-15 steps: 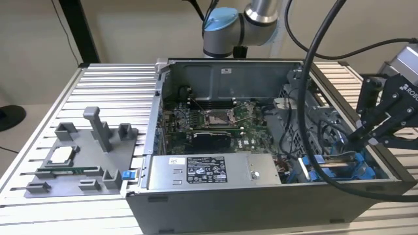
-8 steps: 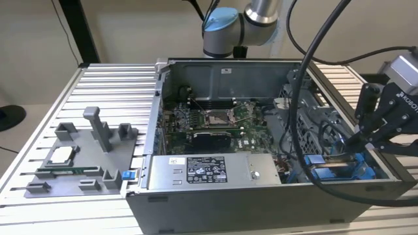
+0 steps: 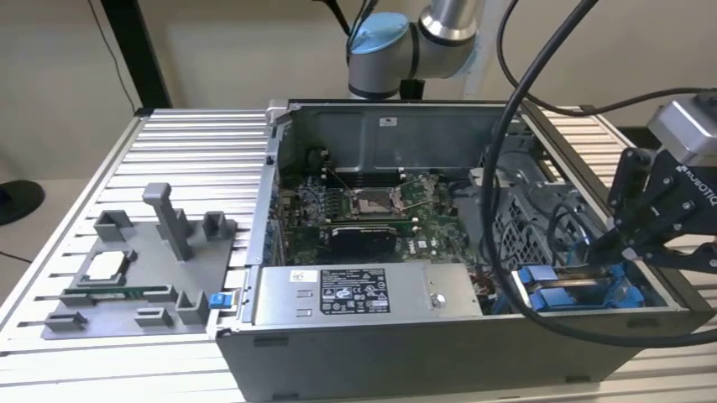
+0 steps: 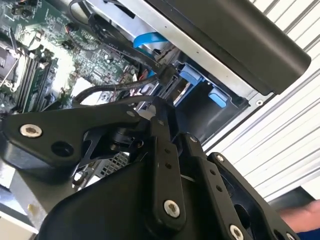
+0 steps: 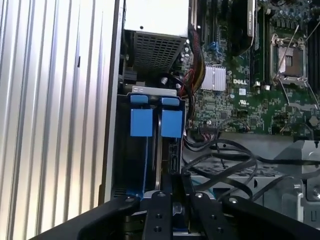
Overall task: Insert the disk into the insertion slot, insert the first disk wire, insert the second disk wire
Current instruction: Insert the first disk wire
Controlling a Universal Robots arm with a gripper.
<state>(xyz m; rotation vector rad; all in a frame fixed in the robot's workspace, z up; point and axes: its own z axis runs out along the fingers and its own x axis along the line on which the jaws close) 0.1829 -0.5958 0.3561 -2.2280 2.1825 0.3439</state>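
Silver-grey disk in bright blue plastic frame (image 3: 557, 294) is noted seated in the dark drive bay (image 5: 150, 90), lower right of the exterior view; black metal gripper (image 5: 176, 189) is poised at its port edge, fingers (image 5: 161, 210) pinched nearly together, contents hidden, presumably for wire plugging.

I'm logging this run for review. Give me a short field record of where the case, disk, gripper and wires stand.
case: open, on the slatted table
disk: in the bay, beside another blue frame
gripper: over the bay, at the disk's end
wires: black, looped beside the bay; plugged or not, cannot tell
power supply: beside the bay
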